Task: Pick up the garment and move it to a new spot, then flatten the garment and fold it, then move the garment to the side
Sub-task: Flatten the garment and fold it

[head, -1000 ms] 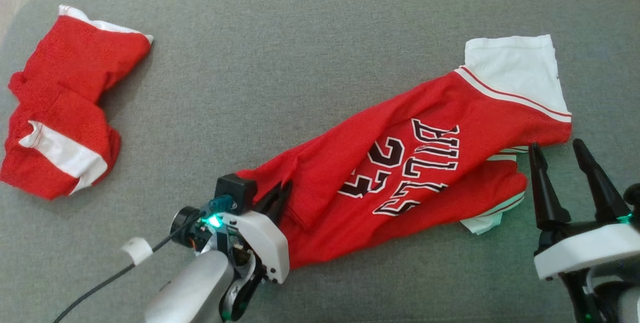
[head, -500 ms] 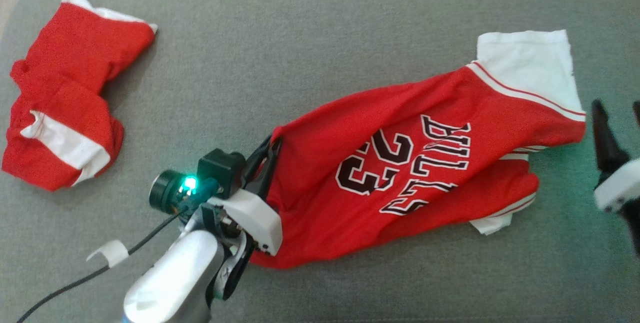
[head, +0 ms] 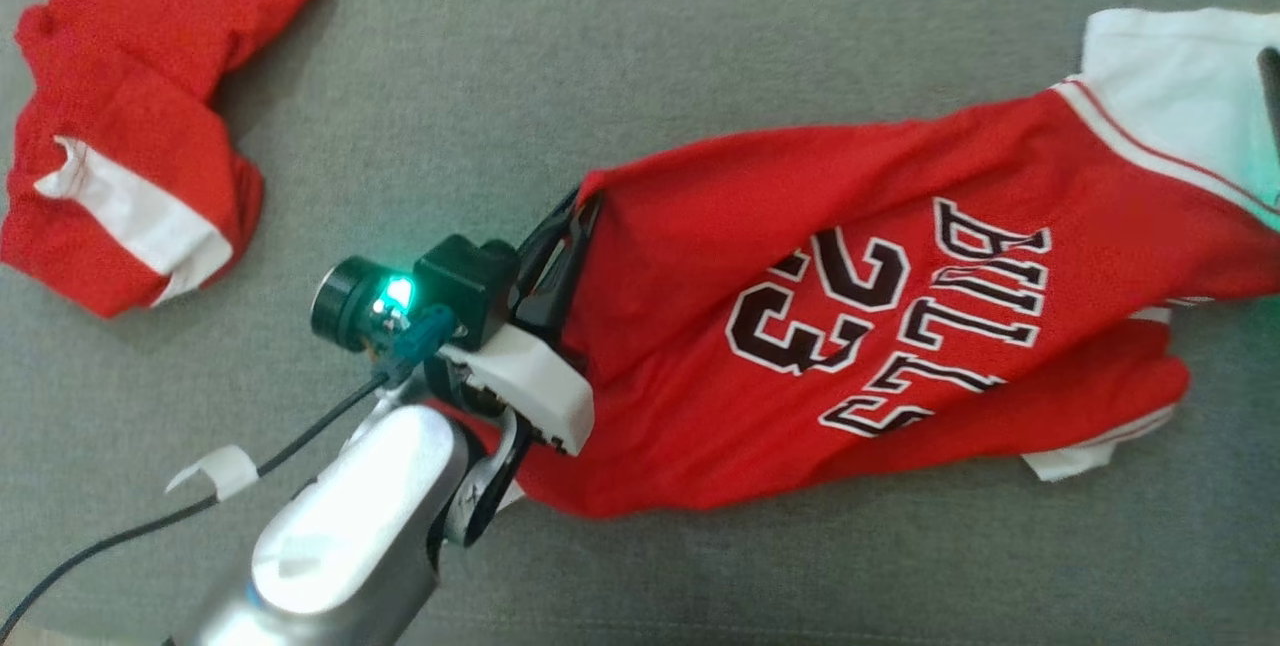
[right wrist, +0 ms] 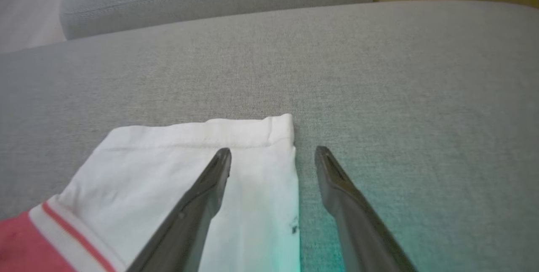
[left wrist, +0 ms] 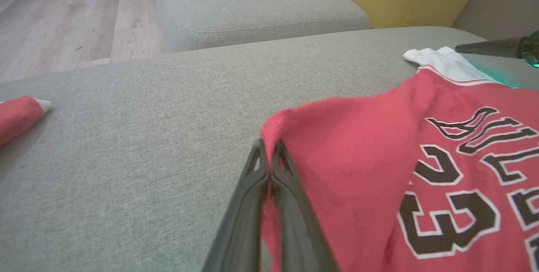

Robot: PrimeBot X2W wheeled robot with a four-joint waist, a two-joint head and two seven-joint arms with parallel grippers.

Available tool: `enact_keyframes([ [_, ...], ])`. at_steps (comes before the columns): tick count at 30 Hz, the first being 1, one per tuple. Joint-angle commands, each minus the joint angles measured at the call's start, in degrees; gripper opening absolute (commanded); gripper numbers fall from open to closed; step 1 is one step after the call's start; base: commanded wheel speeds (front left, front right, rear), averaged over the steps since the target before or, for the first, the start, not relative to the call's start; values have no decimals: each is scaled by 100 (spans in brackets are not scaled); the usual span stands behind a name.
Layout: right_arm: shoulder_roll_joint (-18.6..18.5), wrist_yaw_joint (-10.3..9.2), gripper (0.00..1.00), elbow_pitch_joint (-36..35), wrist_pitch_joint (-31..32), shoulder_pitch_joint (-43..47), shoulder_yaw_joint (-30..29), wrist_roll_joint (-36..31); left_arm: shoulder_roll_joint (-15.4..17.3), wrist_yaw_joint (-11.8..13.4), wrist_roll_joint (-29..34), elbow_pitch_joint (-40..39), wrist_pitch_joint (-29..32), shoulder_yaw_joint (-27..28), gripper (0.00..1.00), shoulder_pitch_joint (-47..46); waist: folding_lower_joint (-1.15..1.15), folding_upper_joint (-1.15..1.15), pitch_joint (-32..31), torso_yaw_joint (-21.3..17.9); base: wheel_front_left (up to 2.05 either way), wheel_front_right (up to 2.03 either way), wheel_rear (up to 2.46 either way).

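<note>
Since a second ago, my right gripper (right wrist: 273, 150) has gone from beside the long edge of the jersey (head: 800, 346) to over its white sleeve (right wrist: 202, 166). The head camera has swung too, so I discount the overall shift.

The jersey is red with white trim and lies stretched across the grey cushion (head: 600, 56), slanting from lower left to upper right in the head view. Its black, white-outlined "23" and lettering read upside down to me, and its lower part is folded under in loose creases.

My left gripper (left wrist: 268, 148) has its jaws together, pinching the red edge at the jersey's near-left end (the cloth peaks up at the tips). The left wrist view shows that pinch closely, plus a wooden floor (left wrist: 63, 19) and another cushion (left wrist: 252, 6) beyond. The right wrist view shows the right jaws apart: one finger over the sleeve's hemmed corner, the other over bare cushion. I cannot tell whether they touch. From the head camera I also see a second red garment (head: 130, 126) crumpled well apart at upper left.
</note>
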Motion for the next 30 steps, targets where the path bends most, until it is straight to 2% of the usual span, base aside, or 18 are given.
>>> enact_keyframes([
  [1, -205, -4, 100, -67, 21, -83, 139, 88, 64, 39, 88, -199, -51, 161, 0, -216, -2, 0, 187, 128, 0, 0, 0],
  [7, -369, -4, 100, 518, 780, -501, 842, 640, 9, 58, 105, -164, -150, 161, 0, -293, -2, 0, 324, 168, 0, 0, 0],
  [9, -421, -4, 0, 574, 948, -553, 984, 859, 14, 71, 99, -154, -199, 184, 0, -298, -2, 0, 295, 159, 0, 0, 0],
  [13, -548, -4, 0, 537, 1067, -537, 1152, 1156, 81, 153, 125, -208, -369, 289, 0, -284, -2, 0, 126, 120, 0, 0, 0],
  [20, -809, -4, 0, -372, -147, -228, 722, 1172, 373, 226, 242, -559, -769, 543, 0, -320, -2, 0, -479, -18, 0, 0, 0],
  [25, -801, -4, 0, -1734, -704, 265, -108, 615, 784, 514, 319, -1166, -882, 991, 0, -300, -2, 0, -1019, -234, 0, 0, 0],
  [30, -430, -4, 0, -3751, -370, 684, -1286, -274, 1268, 783, 506, -2020, -771, 1469, 0, -491, -2, 0, -1376, -411, 0, 0, 0],
])
